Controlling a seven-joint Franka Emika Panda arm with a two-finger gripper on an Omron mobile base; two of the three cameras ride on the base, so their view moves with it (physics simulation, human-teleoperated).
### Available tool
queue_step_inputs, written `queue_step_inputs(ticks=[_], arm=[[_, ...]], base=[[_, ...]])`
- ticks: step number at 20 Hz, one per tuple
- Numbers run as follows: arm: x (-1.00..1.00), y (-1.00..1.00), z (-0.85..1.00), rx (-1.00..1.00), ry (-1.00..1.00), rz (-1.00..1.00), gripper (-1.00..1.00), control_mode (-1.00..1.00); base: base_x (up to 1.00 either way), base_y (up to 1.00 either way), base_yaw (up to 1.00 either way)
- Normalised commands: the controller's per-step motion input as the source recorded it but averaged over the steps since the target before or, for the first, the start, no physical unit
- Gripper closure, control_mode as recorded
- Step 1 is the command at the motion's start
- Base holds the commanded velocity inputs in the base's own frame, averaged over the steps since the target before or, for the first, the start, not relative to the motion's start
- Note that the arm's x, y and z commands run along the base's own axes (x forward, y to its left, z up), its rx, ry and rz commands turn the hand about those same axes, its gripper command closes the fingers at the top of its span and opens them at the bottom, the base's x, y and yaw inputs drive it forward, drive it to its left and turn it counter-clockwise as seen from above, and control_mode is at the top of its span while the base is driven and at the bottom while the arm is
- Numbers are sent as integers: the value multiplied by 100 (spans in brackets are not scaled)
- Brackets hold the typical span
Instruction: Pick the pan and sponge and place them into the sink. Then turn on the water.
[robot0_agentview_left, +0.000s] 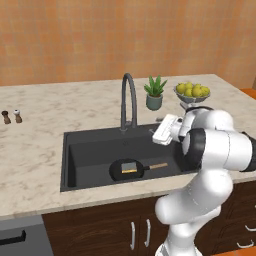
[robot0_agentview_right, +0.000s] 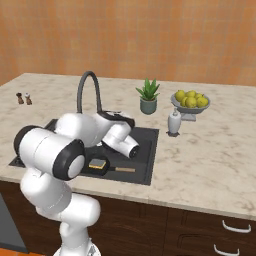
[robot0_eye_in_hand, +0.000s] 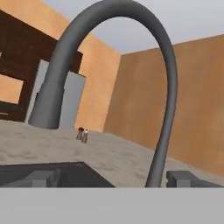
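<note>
The black pan (robot0_agentview_left: 120, 171) lies on the floor of the dark sink (robot0_agentview_left: 80, 150), its wooden handle (robot0_agentview_left: 159, 165) pointing right. The yellow sponge (robot0_agentview_left: 129, 167) rests inside the pan; both show again as the pan (robot0_agentview_right: 103, 169) and the sponge (robot0_agentview_right: 98, 163) in the right base view. My gripper (robot0_eye_in_hand: 113, 178) hovers open and empty over the sink's right part, level with the dark arched faucet (robot0_eye_in_hand: 164, 87) and aimed at it. In the left base view the gripper (robot0_agentview_left: 161, 131) sits just right of the faucet (robot0_agentview_left: 129, 100). No water falls from the spout.
A potted plant (robot0_agentview_left: 154, 93) and a bowl of lemons (robot0_agentview_left: 192, 91) stand behind the sink on the marble counter (robot0_agentview_left: 35, 150). A white dispenser (robot0_agentview_right: 173, 122) stands right of the sink. Salt and pepper shakers (robot0_agentview_left: 11, 116) stand at the far left.
</note>
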Motion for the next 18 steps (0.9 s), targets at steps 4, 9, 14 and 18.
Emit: queue_step_inputs(ticks=[4,9,14,18], arm=[[53,0,0,13,1,0,-100,-100],[51,0,-1,6,0,0,-100,-100],[39,0,-13,0,0,0,-100,-100],[42,1,-25,0,0,0,-100,-100]], base=[[0,0,0],[0,0,0],[0,0,0],[0,0,0]])
